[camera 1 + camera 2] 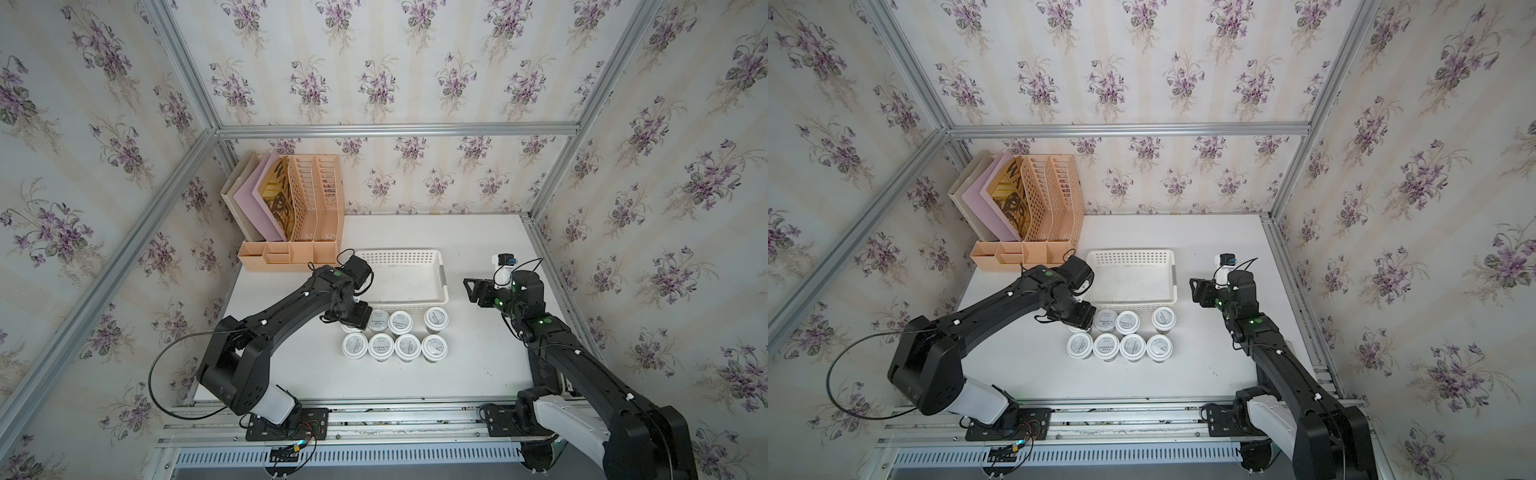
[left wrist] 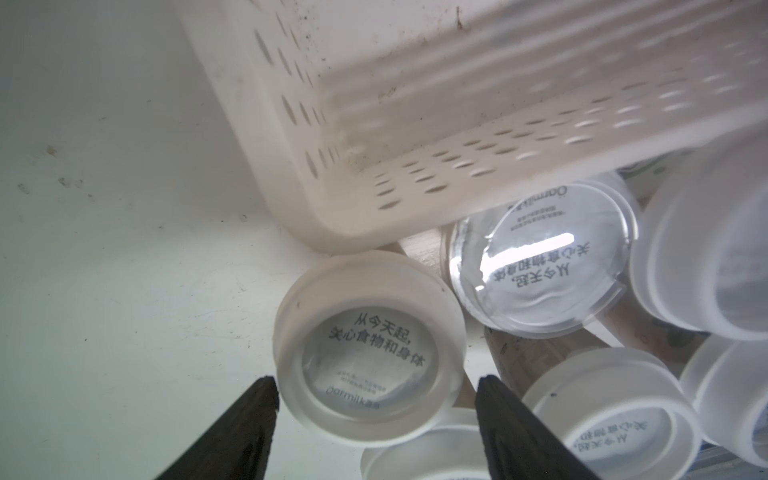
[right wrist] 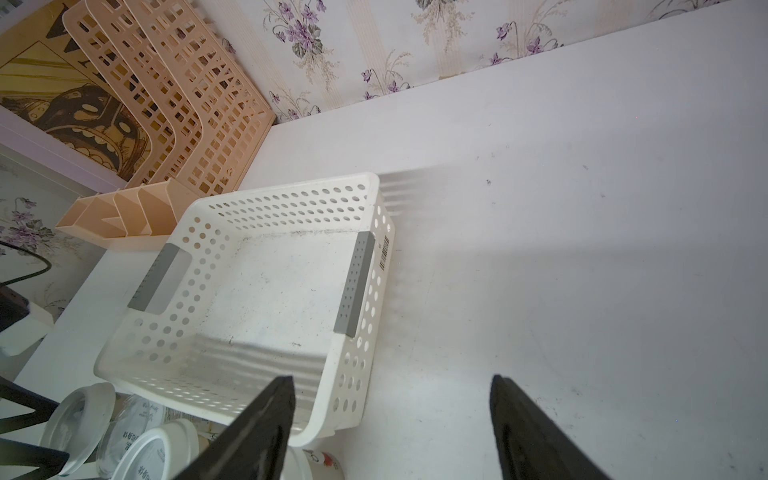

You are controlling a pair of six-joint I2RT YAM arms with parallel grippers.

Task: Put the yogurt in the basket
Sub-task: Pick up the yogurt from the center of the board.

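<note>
White lids, two rows of four, on the white table point(image 1: 478, 365) at the centre of both top views. The yogurt cups point(image 1: 407, 347) point(image 1: 1132, 347) are all out on the tabletop, just below the basket point(image 1: 399, 252) in the picture, and the upper row sits right by its near wall.

The left gripper point(image 1: 349, 318) sits low over the left end of that upper row and hides most of the corner cup point(image 2: 368, 353) from above. The left wrist view tells it better. Two black fingers point(image 2: 232, 432) straddle that cup's lid, one tip right at the rim, the other with a thin sliver of daylight beside it. They are spread to about the cup's width, bracketing it, not pinching it. The cup stands upright on the table close to the basket's rounded corner, with its neighbours crowding in at the lower right of that view.

Over on the right of the top views, the right gripper point(image 3: 391, 377) hangs above bare table just beside the basket's short end with the grey strip point(image 3: 359, 282). Its fingers are wide apart, nothing between them.

The peach file organizer point(image 1: 299, 208) stands upper left of the basket against the flowered wallpaper point(image 1: 415, 62), holding a pink folder point(image 1: 257, 203) and a yellow printed board point(image 1: 276, 191).
</note>
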